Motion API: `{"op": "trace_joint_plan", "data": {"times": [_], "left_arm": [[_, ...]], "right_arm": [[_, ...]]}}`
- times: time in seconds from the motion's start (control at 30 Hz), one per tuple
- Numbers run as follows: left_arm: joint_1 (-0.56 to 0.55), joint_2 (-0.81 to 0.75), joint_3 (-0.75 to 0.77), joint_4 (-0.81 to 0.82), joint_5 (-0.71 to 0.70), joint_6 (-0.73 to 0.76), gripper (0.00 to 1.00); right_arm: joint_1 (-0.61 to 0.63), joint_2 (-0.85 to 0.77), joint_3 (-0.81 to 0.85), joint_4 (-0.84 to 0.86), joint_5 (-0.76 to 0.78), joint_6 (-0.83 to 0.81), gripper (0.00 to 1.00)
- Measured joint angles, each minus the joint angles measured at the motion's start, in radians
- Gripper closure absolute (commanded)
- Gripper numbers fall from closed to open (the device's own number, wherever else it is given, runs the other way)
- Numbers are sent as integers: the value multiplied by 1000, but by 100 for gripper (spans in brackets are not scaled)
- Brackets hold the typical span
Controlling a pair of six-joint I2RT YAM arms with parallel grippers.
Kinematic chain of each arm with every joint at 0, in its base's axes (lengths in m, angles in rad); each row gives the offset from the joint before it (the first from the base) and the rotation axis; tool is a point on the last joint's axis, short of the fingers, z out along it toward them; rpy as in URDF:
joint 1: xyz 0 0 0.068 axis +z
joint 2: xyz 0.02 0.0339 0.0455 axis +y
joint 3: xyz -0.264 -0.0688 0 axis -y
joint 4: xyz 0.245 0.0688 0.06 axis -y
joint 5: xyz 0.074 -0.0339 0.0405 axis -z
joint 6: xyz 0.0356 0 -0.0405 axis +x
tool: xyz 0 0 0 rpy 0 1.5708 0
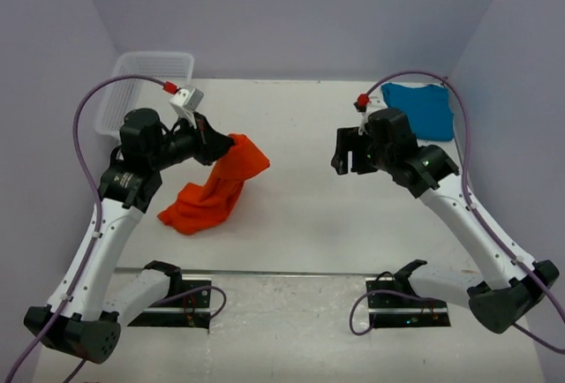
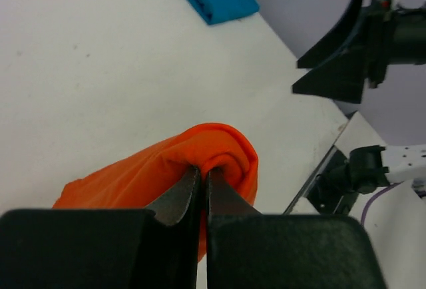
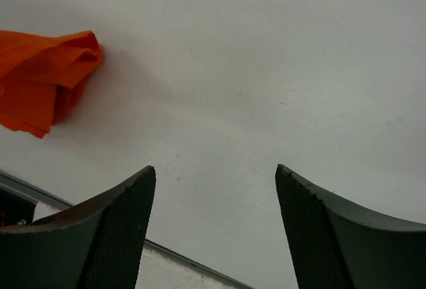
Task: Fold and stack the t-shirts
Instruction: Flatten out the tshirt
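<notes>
**A:** Where are the shirts, and which arm has one?

**B:** The left gripper (image 1: 228, 142) is clamped on a bunched fold of the orange shirt (image 1: 216, 191), lifting one end. The rest trails down to the table (image 1: 300, 215), left of centre. The blue shirt (image 1: 422, 108) lies flat at the far right corner, touched by nothing. The right gripper (image 1: 344, 152) hangs mid-table, jaws apart and empty.

**A:** So which step is this?

**B:** Likely spreading the orange shirt before folding; only the blue one is folded, and nothing is stacked yet. Next, the right gripper probably needs to reach across, take a free edge and pull the cloth flat.

**A:** Do the wrist cameras add anything?

**B:** The left wrist shows both fingers pinched together on a rolled hem. The right wrist shows its gaping jaws over bare table, with the orange shirt (image 3: 40, 79) well off to the side. Only the top view shows the basket (image 1: 150, 83), far left.
</notes>
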Motion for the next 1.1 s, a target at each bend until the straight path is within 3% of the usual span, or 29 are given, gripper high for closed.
{"op": "trace_joint_plan", "data": {"times": [0.2,0.4,0.5,0.73,0.83,1.1], "left_arm": [[-51,6,5,326,203,-201,100],[-94,47,22,888,356,-570,100],[-103,71,68,978,387,-622,100],[-107,75,106,685,254,-400,100],[-108,93,11,536,126,-298,100],[-103,307,-305,262,-263,-83,100]], "right_arm": [[39,-14,2,61,-16,13,26],[47,-11,-1,103,-18,20,26],[51,-10,-12,114,-20,24,26],[68,-10,-42,115,-18,30,20],[70,-5,-61,112,-11,36,14],[77,10,-176,113,7,48,15]]}}
